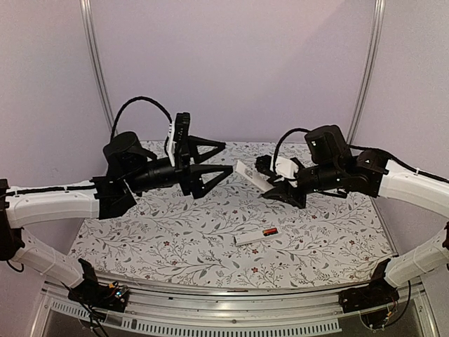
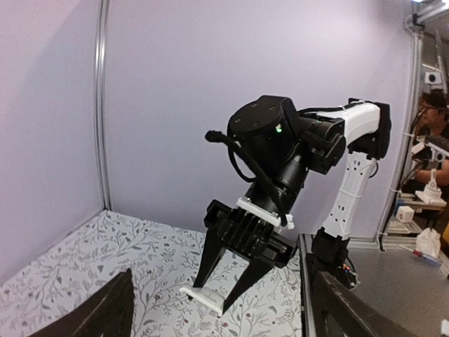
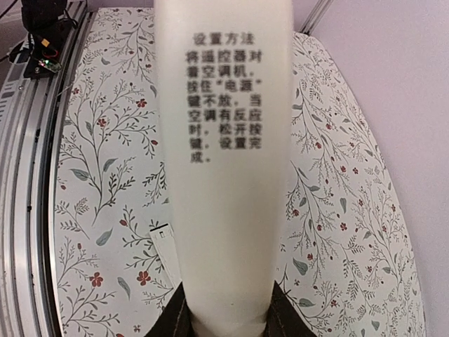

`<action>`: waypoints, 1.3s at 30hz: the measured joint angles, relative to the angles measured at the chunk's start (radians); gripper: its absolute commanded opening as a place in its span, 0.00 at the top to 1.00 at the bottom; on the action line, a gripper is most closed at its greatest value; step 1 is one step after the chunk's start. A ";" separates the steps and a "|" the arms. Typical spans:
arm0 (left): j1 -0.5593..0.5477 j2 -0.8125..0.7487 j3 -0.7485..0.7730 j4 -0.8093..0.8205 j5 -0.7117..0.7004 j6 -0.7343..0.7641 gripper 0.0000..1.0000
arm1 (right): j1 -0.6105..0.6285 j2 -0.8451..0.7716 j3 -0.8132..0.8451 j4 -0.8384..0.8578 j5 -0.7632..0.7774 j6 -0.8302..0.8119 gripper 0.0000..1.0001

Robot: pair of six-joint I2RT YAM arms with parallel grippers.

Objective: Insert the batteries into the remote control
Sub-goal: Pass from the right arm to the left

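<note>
My right gripper (image 1: pixel 266 185) is shut on the remote control (image 1: pixel 247 173), a flat white bar held in the air and tilted toward the left arm. In the right wrist view the remote (image 3: pixel 224 175) fills the middle, its printed text facing the camera, between my fingers (image 3: pixel 172 321). The left wrist view shows it too (image 2: pixel 205 298). My left gripper (image 1: pixel 227 157) is open and empty, just left of the remote's free end. A small red-orange and black piece, the batteries (image 1: pixel 269 232), lies on the table at the end of a thin white cover strip (image 1: pixel 248 239).
The floral tablecloth (image 1: pixel 175 239) covers the table. The cover strip also shows in the right wrist view (image 3: pixel 165 253), beside the remote. A metal rail (image 1: pixel 210 309) runs along the near edge. Purple walls with metal posts (image 1: pixel 98 70) close the back.
</note>
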 measured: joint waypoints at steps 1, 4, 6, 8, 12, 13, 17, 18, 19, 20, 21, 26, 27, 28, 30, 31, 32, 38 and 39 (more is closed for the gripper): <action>0.006 -0.002 0.002 -0.040 -0.023 -0.021 0.30 | 0.000 0.016 0.008 -0.012 0.021 -0.010 0.75; 0.037 0.021 0.017 -0.162 -0.066 -0.106 0.35 | 0.000 0.072 0.031 -0.033 0.081 -0.039 0.75; 0.062 0.043 0.025 -0.228 -0.084 -0.163 0.36 | 0.000 0.097 0.034 -0.040 0.112 -0.054 0.75; 0.084 0.063 0.027 -0.278 -0.089 -0.212 0.39 | 0.000 0.110 0.035 -0.043 0.136 -0.068 0.75; 0.093 0.116 0.044 -0.324 -0.081 -0.278 0.50 | 0.003 0.126 0.044 -0.042 0.174 -0.093 0.75; 0.093 0.129 0.050 -0.329 -0.077 -0.292 0.51 | 0.004 0.130 0.047 -0.040 0.182 -0.102 0.75; 0.095 0.170 0.063 -0.320 -0.042 -0.336 0.51 | 0.016 0.143 0.048 -0.040 0.209 -0.129 0.75; 0.095 0.177 0.064 -0.316 -0.034 -0.344 0.51 | 0.017 0.146 0.048 -0.040 0.217 -0.134 0.76; 0.095 0.183 0.064 -0.312 -0.025 -0.352 0.51 | 0.018 0.149 0.048 -0.040 0.224 -0.138 0.76; 0.095 0.187 0.064 -0.310 -0.019 -0.358 0.51 | 0.018 0.151 0.048 -0.040 0.225 -0.140 0.76; 0.095 0.188 0.064 -0.309 -0.015 -0.363 0.51 | 0.019 0.153 0.048 -0.040 0.228 -0.143 0.76; 0.111 0.174 0.052 -0.294 -0.017 -0.373 0.39 | 0.023 0.153 0.048 -0.032 0.241 -0.158 0.77; 0.120 0.163 0.042 -0.288 -0.017 -0.376 0.37 | 0.023 0.153 0.048 -0.029 0.247 -0.158 0.76; 0.128 0.151 0.034 -0.285 -0.016 -0.378 0.35 | 0.023 0.153 0.048 -0.026 0.253 -0.159 0.77; 0.142 0.131 0.027 -0.274 -0.012 -0.385 0.33 | 0.023 0.153 0.047 -0.024 0.259 -0.161 0.77; 0.143 0.126 0.027 -0.264 -0.007 -0.388 0.32 | 0.023 0.153 0.047 -0.024 0.263 -0.161 0.77; 0.144 0.124 0.027 -0.254 -0.001 -0.390 0.32 | 0.023 0.153 0.047 -0.023 0.265 -0.162 0.77; 0.142 0.140 0.027 -0.238 0.027 -0.409 0.41 | 0.023 0.153 0.047 -0.021 0.274 -0.161 0.77; 0.142 0.149 0.028 -0.237 0.028 -0.412 0.42 | 0.023 0.154 0.047 -0.021 0.275 -0.162 0.77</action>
